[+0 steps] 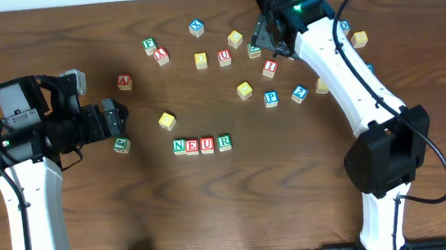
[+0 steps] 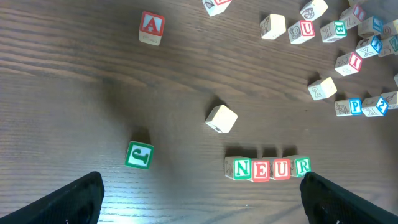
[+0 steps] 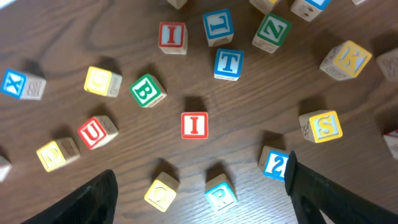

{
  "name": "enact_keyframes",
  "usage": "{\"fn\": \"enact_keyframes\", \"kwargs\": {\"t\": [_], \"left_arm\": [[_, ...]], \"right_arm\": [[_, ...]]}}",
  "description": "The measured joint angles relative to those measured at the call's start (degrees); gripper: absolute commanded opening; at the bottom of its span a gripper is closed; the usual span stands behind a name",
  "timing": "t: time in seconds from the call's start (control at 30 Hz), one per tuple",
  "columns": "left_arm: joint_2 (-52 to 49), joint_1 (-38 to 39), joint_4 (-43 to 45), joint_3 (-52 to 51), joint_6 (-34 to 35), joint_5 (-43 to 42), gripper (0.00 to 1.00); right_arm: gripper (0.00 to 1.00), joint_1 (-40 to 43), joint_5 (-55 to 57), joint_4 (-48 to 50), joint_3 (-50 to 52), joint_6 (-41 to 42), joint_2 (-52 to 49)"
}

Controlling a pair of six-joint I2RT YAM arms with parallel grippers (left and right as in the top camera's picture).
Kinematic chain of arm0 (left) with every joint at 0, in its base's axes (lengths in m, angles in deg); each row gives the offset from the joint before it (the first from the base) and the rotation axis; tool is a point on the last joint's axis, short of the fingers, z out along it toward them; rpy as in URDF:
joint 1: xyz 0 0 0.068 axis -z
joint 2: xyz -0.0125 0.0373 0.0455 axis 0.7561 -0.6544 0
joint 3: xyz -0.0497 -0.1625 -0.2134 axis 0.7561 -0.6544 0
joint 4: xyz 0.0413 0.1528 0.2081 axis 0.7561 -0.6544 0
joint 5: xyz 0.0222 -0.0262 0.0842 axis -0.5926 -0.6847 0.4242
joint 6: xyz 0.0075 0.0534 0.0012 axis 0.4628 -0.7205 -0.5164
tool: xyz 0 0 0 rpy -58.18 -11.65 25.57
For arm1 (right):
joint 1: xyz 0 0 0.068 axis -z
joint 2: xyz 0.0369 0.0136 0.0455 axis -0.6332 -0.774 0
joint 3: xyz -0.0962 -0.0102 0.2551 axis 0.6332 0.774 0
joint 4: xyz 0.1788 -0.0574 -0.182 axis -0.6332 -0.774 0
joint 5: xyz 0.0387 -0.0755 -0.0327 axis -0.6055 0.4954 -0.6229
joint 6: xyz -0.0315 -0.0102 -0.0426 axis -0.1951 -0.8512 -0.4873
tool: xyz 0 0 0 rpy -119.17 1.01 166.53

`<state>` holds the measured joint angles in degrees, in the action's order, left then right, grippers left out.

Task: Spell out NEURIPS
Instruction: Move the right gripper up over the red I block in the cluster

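Overhead gave the layout. Four cubes sat in a row on the table (image 1: 75, 41), at 4 o'clock from the left gripper (image 1: 120, 125): green N cube (image 1: 179, 146), red E cube (image 1: 193, 146), red U cube (image 1: 207, 145), green R cube (image 1: 224, 142). The red I cube (image 1: 270, 68) lay loose at 1 o'clock from the R and the blue P cube (image 1: 271, 99) at 2 o'clock, both well apart from the row. The right gripper (image 1: 269, 45) hung near the I, at its 12 o'clock. The right arm (image 1: 341, 72) hid most cubes on its far side.

Right wrist view filled that gap, but the row was out of frame.
- The red I cube (image 3: 194, 125) sat centred ahead of the right gripper (image 3: 199, 168), jaws spread wide and touching nothing.
- From the I, the yellow S cube (image 3: 323, 126) was at 3 o'clock and slightly skewed, and the blue P cube (image 3: 219, 194) at 5.
- The loose red U cube (image 3: 96, 132) was at 9 and a second red I cube (image 3: 171, 35) at 12.

Left wrist view showed the row best. The N (image 2: 241, 168), E (image 2: 260, 169), U (image 2: 281, 168) and R (image 2: 301, 166) were pale wood with a white letter on a coloured face, all upright and reading NEUR. The left gripper (image 2: 202, 199) was spread wide with nothing between its fingers. A green J cube (image 2: 138, 155) lay at 9 o'clock from the N, apart from it.
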<state>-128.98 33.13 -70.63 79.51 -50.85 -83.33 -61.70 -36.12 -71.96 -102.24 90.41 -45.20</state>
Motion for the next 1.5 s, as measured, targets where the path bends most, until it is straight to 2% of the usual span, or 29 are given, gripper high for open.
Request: {"fn": "enact_keyframes", "kwargs": {"t": [0.3, 0.77, 1.5], "left_arm": [[0.0, 0.0, 0.0, 0.0, 0.0, 0.0, 0.99], [0.0, 0.0, 0.0, 0.0, 0.0, 0.0, 0.99], [0.0, 0.0, 0.0, 0.0, 0.0, 0.0, 0.99]], "right_arm": [[0.81, 0.0, 1.4, -0.1, -0.3, 3.2, -1.7], [0.81, 0.0, -0.1, 0.2, -0.3, 3.3, -8.0], [0.8, 0.0, -2.2, 2.1, -0.3, 2.9, -9.6]]}}
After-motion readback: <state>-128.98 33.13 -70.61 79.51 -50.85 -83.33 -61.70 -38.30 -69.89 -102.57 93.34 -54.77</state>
